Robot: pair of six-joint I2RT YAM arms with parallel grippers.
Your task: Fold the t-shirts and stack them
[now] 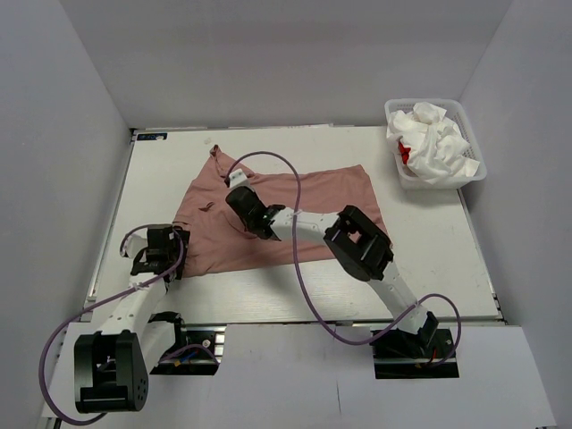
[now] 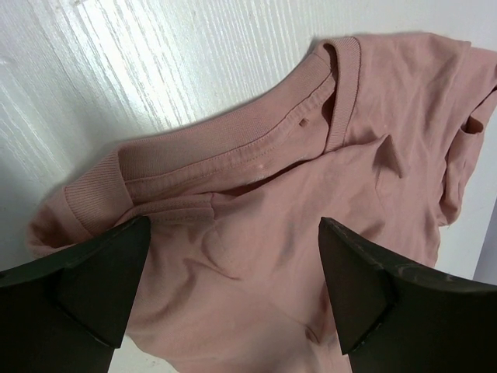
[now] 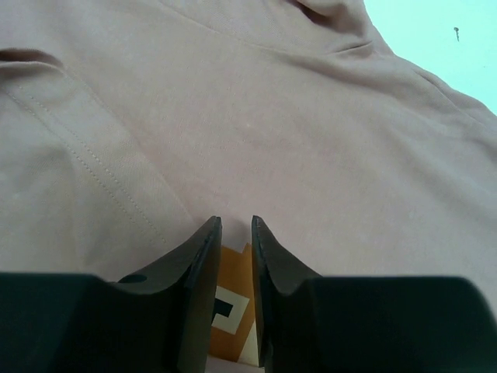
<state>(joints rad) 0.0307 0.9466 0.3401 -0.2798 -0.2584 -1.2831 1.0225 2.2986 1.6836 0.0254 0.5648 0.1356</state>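
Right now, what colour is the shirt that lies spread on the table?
Dusty pink. The shirt shows best in the top external view.

The pink t-shirt [image 2: 311, 202] is soft matt cloth, its collar [image 2: 233, 132] ribbed; the white table [image 2: 155, 62] is glossy and grained; the upper-right basket [image 1: 432, 184] is plastic lattice.

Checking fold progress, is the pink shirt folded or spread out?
Spread out: the pink shirt lies wide and rumpled across the table, no tidy fold.
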